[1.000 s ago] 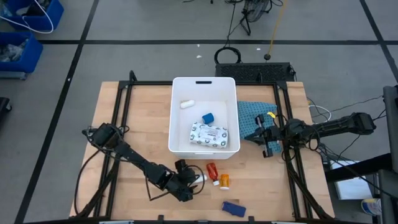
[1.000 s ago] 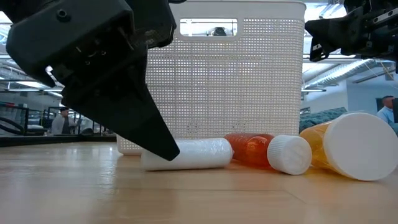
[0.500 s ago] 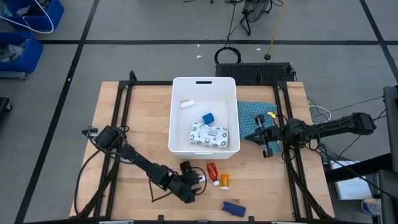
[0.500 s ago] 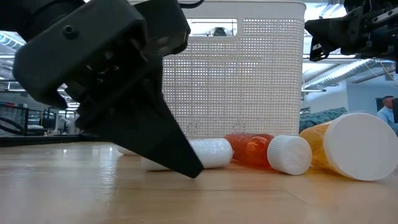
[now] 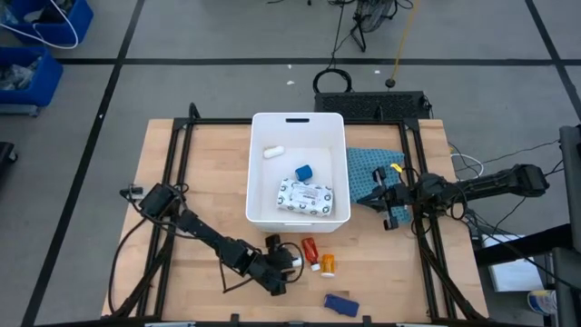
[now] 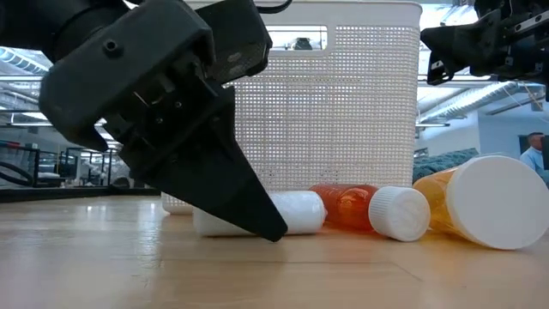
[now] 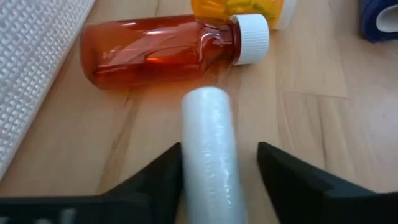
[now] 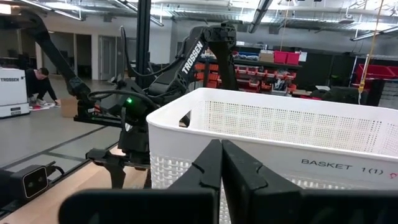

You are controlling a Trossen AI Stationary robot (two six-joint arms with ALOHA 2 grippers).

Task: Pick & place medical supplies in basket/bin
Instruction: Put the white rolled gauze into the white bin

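A white tube [image 7: 208, 149] lies on the wooden table in front of the white basket [image 5: 257, 173]. My left gripper [image 5: 285, 263] slants down over its near end, open, one finger on each side. A red bottle [image 7: 155, 56] lies across the tube's far end, and an orange bottle [image 5: 327, 264] lies beside that. A dark blue roll rests near the front edge. Inside the basket lie a patterned packet [image 5: 307, 194], a blue cube [image 5: 304, 171] and a small white tube [image 5: 273, 152]. My right gripper [image 8: 221, 162] hangs shut beside the basket, over the teal cloth [image 5: 368, 173]. My left gripper straddles the tube along its length, slanting down from the table's left. One finger [image 7: 168, 163] lies against the tube's side [image 7: 186, 155]. The other finger [image 7: 273, 163] stands a small gap away. The tube lies flat on the table.
The basket's mesh wall [image 6: 343, 112] stands just behind the tube and bottles. A black frame [image 5: 182, 127] runs round the tabletop. Blue crates [image 5: 36, 45] stand on the floor at the far left. Bare wood lies left of the basket.
My left gripper has sunk a little and edged toward the table's right edge, farther along the white tube, so that in the low view its dark finger now covers more of the tube. The tube and bottles lie where they were.
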